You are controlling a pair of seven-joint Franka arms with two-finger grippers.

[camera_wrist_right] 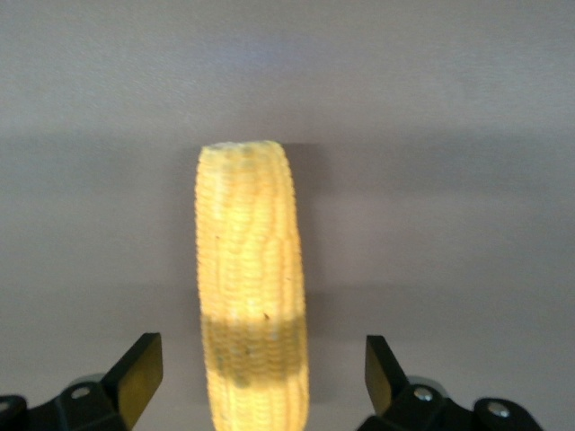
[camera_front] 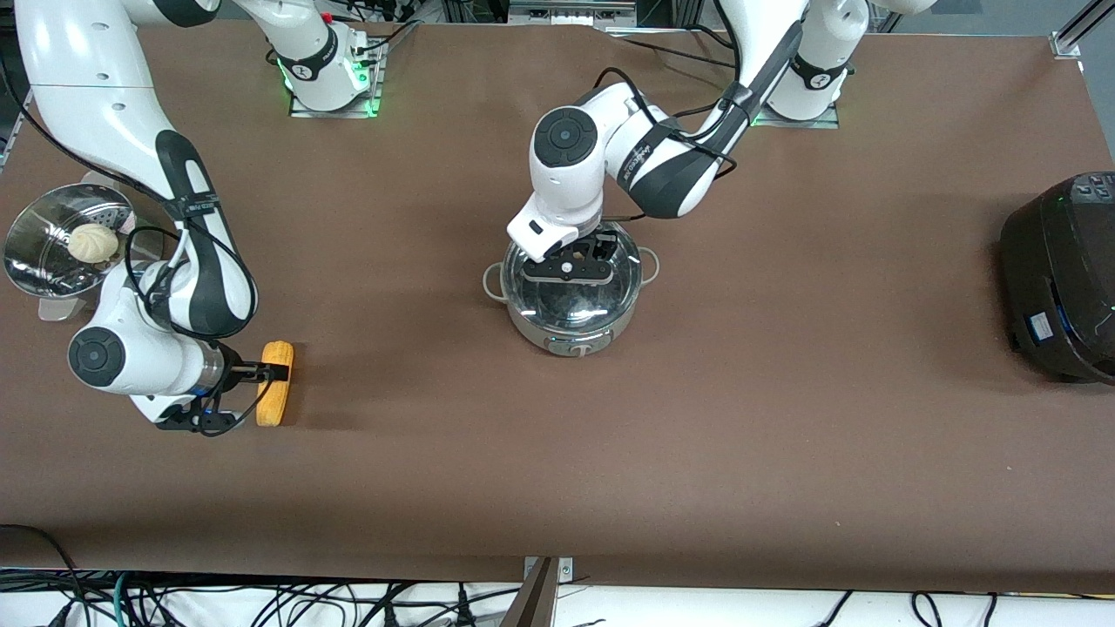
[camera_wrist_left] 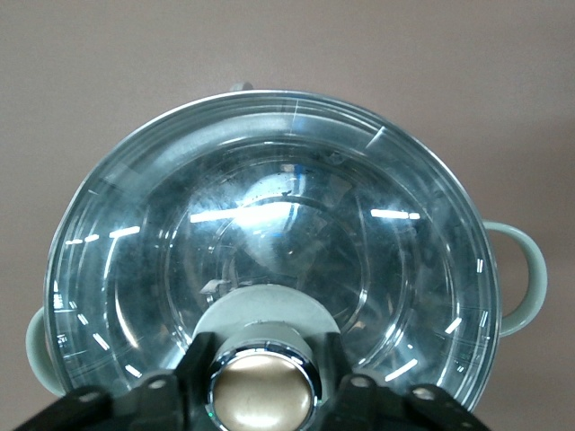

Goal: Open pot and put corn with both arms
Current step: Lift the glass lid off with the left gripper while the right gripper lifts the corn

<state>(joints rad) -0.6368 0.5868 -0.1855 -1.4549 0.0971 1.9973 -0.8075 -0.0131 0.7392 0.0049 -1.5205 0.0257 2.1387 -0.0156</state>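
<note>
One pot [camera_front: 571, 296], one corn [camera_front: 276, 382], one bun [camera_front: 93, 243], one steamer basket [camera_front: 39, 252], one cooker [camera_front: 1058, 279], two arms.

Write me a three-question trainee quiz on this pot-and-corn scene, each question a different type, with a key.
1. True or false: the glass lid is off the pot.
2. The right gripper is: A) shut on the corn, B) open with the corn between its fingers, C) over the bun.
3. Fill in: the left gripper is at the lid's ____.

Key: 1 false, it sits on the pot. 2 B. 3 knob.
</note>
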